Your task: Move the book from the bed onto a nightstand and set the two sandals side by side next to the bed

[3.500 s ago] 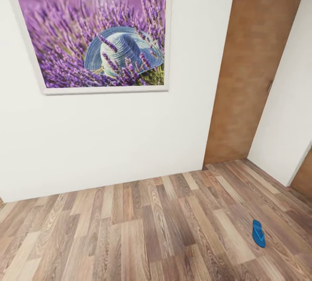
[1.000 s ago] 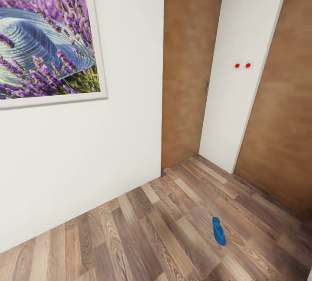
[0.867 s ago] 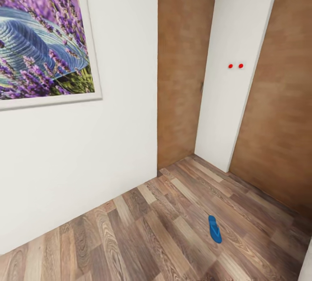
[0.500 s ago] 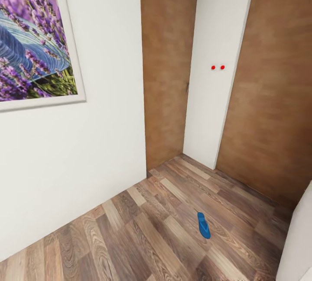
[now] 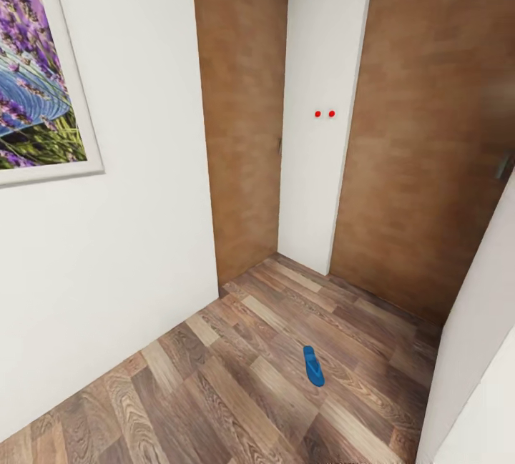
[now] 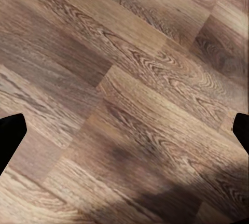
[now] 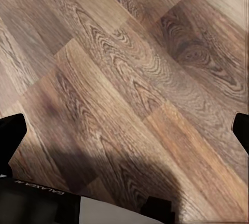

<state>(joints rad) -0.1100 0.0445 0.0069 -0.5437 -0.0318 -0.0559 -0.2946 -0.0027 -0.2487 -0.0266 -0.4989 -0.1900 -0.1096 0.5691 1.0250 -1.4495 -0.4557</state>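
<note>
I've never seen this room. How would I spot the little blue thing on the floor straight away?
Start at the white wall bearing the purple flower picture, then follow it to the corner with two brown wooden doors. On the wood-plank floor in front of them lies one sandal, flat and narrow. It is bright blue, the only loose object among brown planks.
</note>
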